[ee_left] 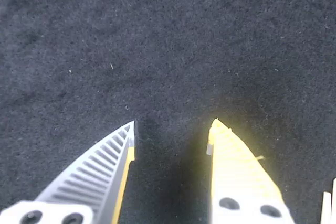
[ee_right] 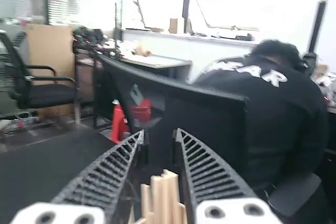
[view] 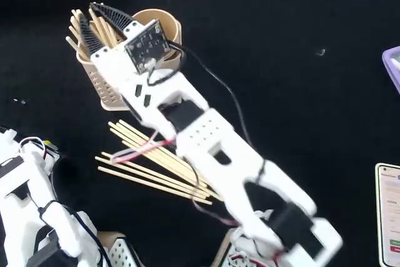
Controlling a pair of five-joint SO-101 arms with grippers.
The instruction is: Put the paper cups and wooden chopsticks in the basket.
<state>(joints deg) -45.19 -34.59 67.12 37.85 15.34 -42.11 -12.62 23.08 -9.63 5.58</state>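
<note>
My right gripper [ee_right: 159, 132] clamps chopsticks [ee_right: 160, 198] tilted over the basket [view: 109, 89], beside the cup [view: 165, 20] in it, ready to drop them in, while my left gripper [ee_left: 173, 127] hangs open near the loose chopsticks [view: 156, 167] on the table.

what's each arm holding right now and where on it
The right gripper holds a bundle of chopsticks near one end, between its jaws, above the basket. The left gripper is open and holds nothing.
</note>
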